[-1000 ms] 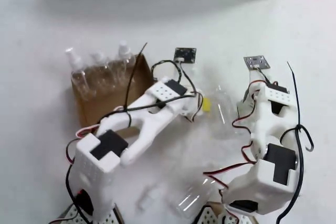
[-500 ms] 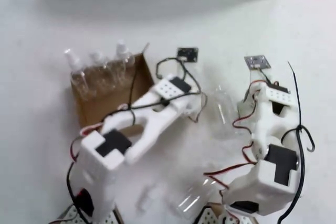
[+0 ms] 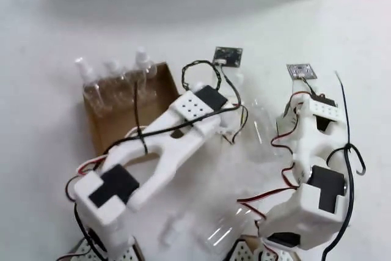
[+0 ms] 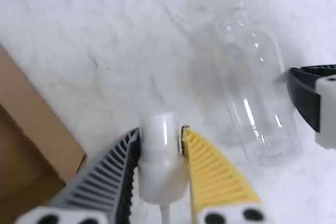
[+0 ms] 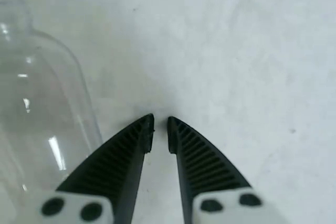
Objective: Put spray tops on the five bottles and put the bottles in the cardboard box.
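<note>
My left pincer [image 4: 160, 132] is pinching a white spray top [image 4: 160, 161] by its collar, with the nozzle part standing out past the fingertips. The top is a light, hard plastic piece, and I judge the ribbed pads hold it well there. Higher up, on the narrow smooth nozzle, it could slip or turn.

Just ahead of it an open clear bottle [image 4: 257, 98] lies on its side on the white table [image 3: 61, 22]. It looks empty, thin and slippery, so it will roll and dent easily. I think it is best taken around the body near the shoulder, with gentle pressure.

My right pincer [image 5: 159, 127] is just beside this bottle, pressed almost together and holding nothing.

Further out, the cardboard box [image 3: 101, 132] already has three capped bottles [image 3: 113, 87]. One more bare bottle [image 3: 226, 230] lies near my bases.
</note>
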You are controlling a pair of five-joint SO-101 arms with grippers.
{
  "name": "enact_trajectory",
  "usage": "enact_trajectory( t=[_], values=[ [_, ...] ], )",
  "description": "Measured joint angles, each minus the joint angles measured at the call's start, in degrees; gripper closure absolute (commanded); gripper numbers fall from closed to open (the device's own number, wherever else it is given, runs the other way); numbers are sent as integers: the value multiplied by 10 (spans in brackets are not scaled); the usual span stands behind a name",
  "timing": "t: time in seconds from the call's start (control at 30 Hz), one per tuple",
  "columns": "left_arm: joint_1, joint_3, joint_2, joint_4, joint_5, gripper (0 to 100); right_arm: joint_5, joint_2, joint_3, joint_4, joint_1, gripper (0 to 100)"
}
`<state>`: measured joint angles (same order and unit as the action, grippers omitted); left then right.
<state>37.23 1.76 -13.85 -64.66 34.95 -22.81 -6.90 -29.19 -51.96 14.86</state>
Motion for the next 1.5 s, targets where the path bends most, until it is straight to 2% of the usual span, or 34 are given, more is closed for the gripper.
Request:
enact_trajectory(
  t=[0.2, 0.5, 0.67, 0.87, 1.0, 1.2, 1.33, 1.5],
  values=[
    [13, 54, 91, -19, -27, 980, 5, 10, 48, -75, 2, 979],
    [15, 257, 295, 23, -64, 980, 5, 98, 100, -221, 1, 974],
    [15, 359, 429, 29, -96, 980, 5, 135, 101, -237, -5, 831],
    [15, 455, 577, 28, -126, 980, 5, 138, 103, -238, -91, 804],
    [15, 498, 673, -4, -133, 980, 5, 138, 121, -238, -142, 804],
    [15, 546, 780, -35, -133, 980, 10, 56, 183, -233, -142, 781],
    [15, 554, 803, -42, -136, 980, 10, -30, 246, -234, -145, 713],
    [15, 555, 808, -60, -178, 980, 10, -120, 343, -280, -143, 710]
  ],
)
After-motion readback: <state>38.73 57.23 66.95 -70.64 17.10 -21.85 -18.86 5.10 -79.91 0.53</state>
